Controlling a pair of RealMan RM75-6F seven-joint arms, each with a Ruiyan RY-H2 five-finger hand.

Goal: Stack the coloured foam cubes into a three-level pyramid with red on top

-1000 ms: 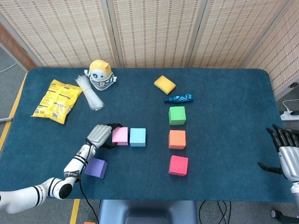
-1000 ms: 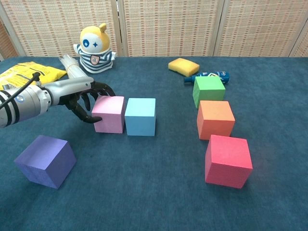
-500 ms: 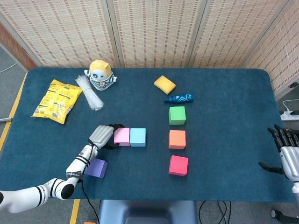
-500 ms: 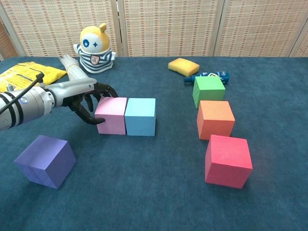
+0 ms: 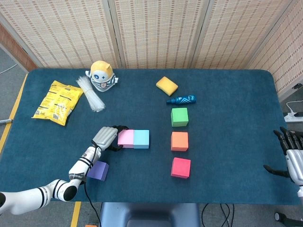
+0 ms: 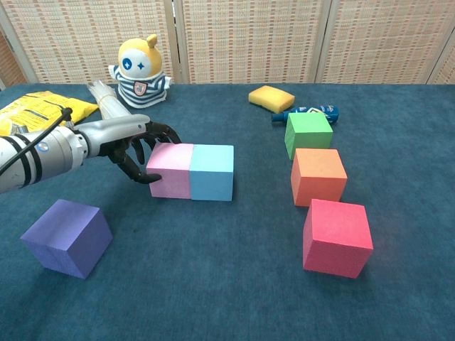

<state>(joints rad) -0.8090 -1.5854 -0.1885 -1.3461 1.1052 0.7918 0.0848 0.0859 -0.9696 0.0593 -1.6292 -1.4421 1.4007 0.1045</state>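
Fingertips of the left hand [image 6: 135, 145] press the pink cube [image 6: 170, 170], gripping it, at centre-left; right hand [image 5: 293, 156], lower right, spread and empty; no legible writing.

Bright, even light; soft shadows; sharp focus

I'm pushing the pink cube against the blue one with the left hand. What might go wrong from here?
1. The left hand holds only the pink cube; nothing backs the blue cube, so the touching pair may slide or twist instead of staying square.
2. The purple cube lies just beneath that forearm, so pulling back might knock it.
3. The red cube, green cube and orange cube sit far from this base.
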